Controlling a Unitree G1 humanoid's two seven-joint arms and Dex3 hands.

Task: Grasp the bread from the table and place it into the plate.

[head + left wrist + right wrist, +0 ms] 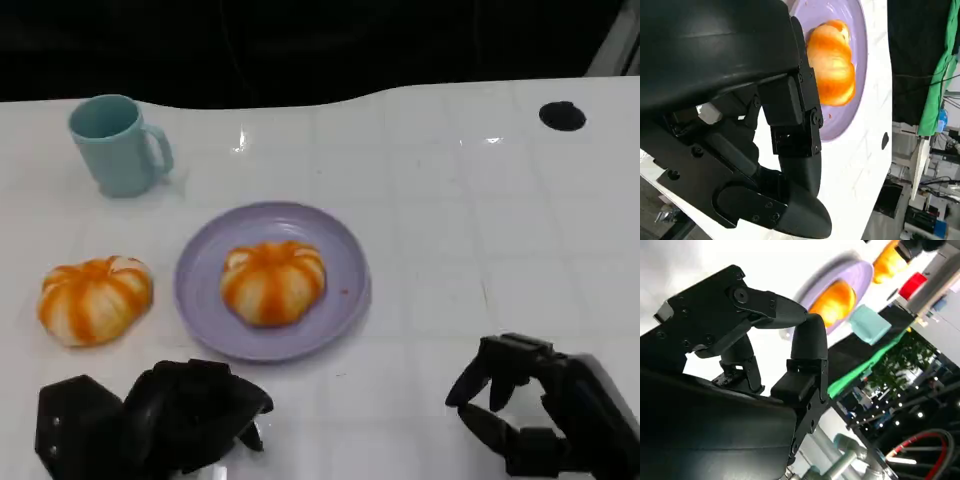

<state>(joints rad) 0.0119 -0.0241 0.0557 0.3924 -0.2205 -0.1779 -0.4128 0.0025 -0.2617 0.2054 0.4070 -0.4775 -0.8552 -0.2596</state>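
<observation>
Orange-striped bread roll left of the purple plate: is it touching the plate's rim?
Apart. The head view shows a strip of white table between the orange-striped bread roll and the round purple plate rim.

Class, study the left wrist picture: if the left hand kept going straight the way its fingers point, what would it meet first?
Most likely the purple plate, then the bread on the plate. The left hand points toward them across bare table, though depth is hard to judge.

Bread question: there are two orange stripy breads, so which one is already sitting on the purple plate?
The right-hand bread sits on the purple plate; the other bread lies on the bare table.
</observation>
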